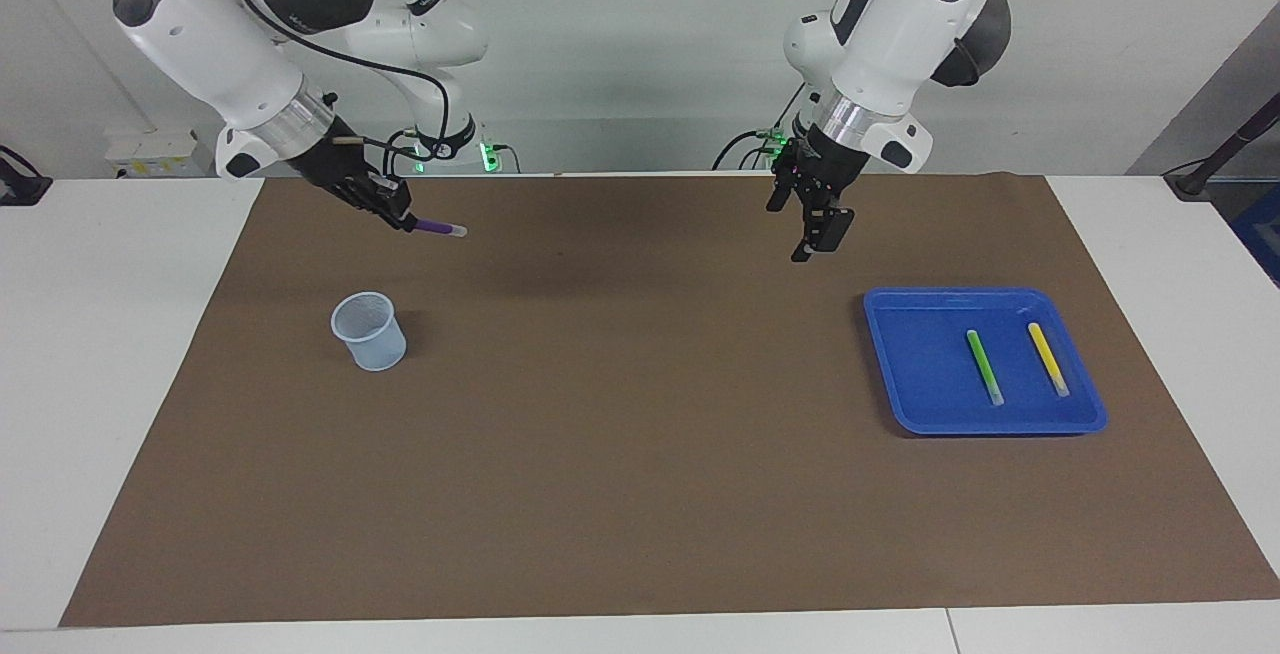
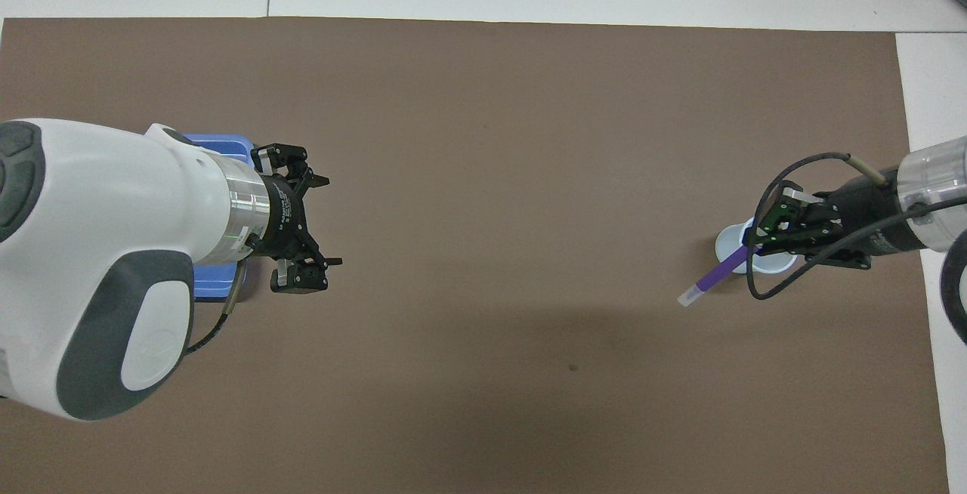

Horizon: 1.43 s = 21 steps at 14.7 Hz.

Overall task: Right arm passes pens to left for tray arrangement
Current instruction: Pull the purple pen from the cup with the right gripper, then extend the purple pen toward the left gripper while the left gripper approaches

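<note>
**Three pens, two in tray, one gripped**

While green pen (image 1: 984, 366) and yellow pen (image 1: 1048, 359) lie side by side in tray (image 1: 915, 374), right gripper (image 1: 400, 217) clamps purple pen (image 1: 437, 228) in air over mat (image 1: 640, 454), near mesh cup (image 1: 370, 332). Left gripper (image 1: 815, 224) waits, fingers spread, empty, beside tray.

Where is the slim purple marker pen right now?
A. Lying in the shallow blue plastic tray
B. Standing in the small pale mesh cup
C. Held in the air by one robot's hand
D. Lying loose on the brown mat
C: the slim purple marker pen sticks out of the right arm's shut black hand, up in the air, while only the green pen and yellow pen lie in the shallow blue plastic tray.
</note>
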### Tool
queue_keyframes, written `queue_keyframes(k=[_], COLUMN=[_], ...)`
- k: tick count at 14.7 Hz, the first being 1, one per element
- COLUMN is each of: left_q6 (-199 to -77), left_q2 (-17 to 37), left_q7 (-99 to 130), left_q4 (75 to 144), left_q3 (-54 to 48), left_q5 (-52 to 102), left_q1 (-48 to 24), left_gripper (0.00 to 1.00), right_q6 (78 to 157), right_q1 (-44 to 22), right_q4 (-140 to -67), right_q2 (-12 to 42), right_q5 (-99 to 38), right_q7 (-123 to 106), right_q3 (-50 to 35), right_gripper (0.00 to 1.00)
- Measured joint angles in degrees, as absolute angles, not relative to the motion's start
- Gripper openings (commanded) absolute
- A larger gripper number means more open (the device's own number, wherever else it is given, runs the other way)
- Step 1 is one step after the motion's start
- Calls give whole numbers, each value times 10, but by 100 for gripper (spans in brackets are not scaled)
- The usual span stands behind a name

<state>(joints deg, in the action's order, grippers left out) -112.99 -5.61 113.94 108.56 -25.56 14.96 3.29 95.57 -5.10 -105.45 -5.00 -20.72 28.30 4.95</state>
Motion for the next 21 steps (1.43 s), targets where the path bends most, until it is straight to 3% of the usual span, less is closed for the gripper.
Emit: queue_keyframes(k=[5, 12, 21], left_q6=[-1144, -1150, -1150], left_q2=[-60, -67, -70], left_q7=[1139, 1139, 1151], left_q4=[1103, 1112, 1114], left_q3=[-256, -256, -258], left_q5=[150, 150, 150], left_q1=[33, 33, 24], left_gripper=[100, 100, 100], right_q6=[961, 1027, 1170], right_q1=[-67, -120, -219], right_q4=[-1056, -1080, -1132], right_q2=[-50, -50, -52], right_q5=[-284, -373, -454], right_q7=[426, 580, 707], right_q3=[46, 46, 44], right_gripper=[0, 0, 0])
